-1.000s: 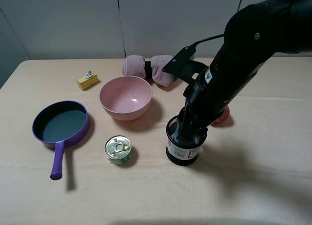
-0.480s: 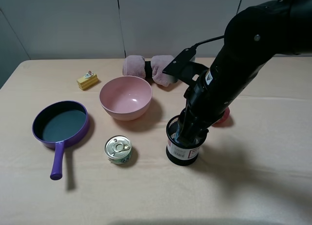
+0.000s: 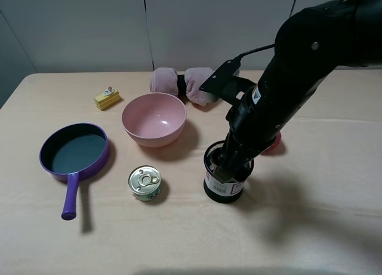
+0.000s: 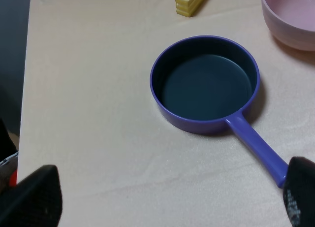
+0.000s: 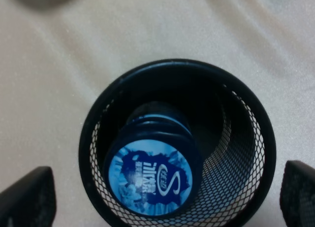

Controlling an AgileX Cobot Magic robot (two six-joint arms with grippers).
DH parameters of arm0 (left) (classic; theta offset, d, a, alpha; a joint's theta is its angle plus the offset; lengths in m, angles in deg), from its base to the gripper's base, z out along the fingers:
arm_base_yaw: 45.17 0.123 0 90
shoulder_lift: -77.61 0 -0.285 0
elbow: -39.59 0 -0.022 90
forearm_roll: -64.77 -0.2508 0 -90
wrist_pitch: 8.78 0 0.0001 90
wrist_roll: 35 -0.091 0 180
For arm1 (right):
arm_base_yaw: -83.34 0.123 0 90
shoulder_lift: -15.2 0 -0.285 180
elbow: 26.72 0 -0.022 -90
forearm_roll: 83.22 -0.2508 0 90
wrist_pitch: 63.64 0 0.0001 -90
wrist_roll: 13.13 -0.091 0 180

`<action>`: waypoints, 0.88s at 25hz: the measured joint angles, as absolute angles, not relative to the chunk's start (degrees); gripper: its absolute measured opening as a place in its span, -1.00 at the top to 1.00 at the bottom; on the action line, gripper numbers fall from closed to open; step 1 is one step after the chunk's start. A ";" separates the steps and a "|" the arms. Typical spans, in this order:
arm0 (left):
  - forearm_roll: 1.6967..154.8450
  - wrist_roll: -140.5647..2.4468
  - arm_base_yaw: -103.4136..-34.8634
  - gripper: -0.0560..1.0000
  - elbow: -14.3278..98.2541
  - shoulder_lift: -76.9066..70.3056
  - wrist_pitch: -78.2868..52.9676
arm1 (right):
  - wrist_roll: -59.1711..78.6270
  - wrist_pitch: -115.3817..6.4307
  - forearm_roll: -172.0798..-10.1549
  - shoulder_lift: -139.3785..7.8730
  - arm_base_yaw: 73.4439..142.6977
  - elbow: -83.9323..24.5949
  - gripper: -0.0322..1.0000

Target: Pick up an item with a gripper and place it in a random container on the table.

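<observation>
The black wire-mesh cup (image 3: 222,190) stands on the beige table (image 3: 310,227), right of centre. In the right wrist view the small bottle (image 5: 151,180) with its dark blue cap and blue-white label lies inside the cup (image 5: 236,153), leaning on the wall. My right gripper (image 3: 230,164) hangs just over the cup's mouth; its fingers (image 5: 29,195) stand wide apart on either side of the cup, open and touching nothing. My left gripper (image 4: 167,195) is open and empty above the table near the purple pan (image 4: 206,84).
A pink bowl (image 3: 154,119) sits left of the cup, a silver tin can (image 3: 144,182) in front of the bowl, a purple frying pan (image 3: 74,151) far left. A yellow toy (image 3: 107,98) and a pink plush (image 3: 182,84) lie at the back. A red object (image 3: 274,142) peeks from behind my right arm.
My right gripper has opened wider over the mesh cup. The bottle stays inside the cup. Nothing else has moved.
</observation>
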State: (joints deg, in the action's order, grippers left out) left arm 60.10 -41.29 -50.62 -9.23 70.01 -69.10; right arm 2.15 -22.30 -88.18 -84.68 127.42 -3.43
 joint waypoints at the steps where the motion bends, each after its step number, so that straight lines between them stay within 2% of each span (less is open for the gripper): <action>1: 60.10 -41.29 -50.62 -0.82 -9.23 70.01 -69.10 | 2.15 -22.25 -88.18 -84.68 127.42 -3.43 -0.41; 10: 60.10 -41.29 -50.62 -0.82 -9.23 70.01 -69.10 | 2.15 -21.73 -88.18 -83.83 127.42 -3.43 -0.41; 22: 60.10 -41.29 -50.62 -0.82 -9.23 70.01 -69.10 | 1.91 -15.82 -87.36 -73.64 127.44 -3.43 -0.41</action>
State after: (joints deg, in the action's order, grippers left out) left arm 60.10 -41.29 -50.62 -9.23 70.01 -69.10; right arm 1.91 -15.82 -87.36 -73.64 127.44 -3.43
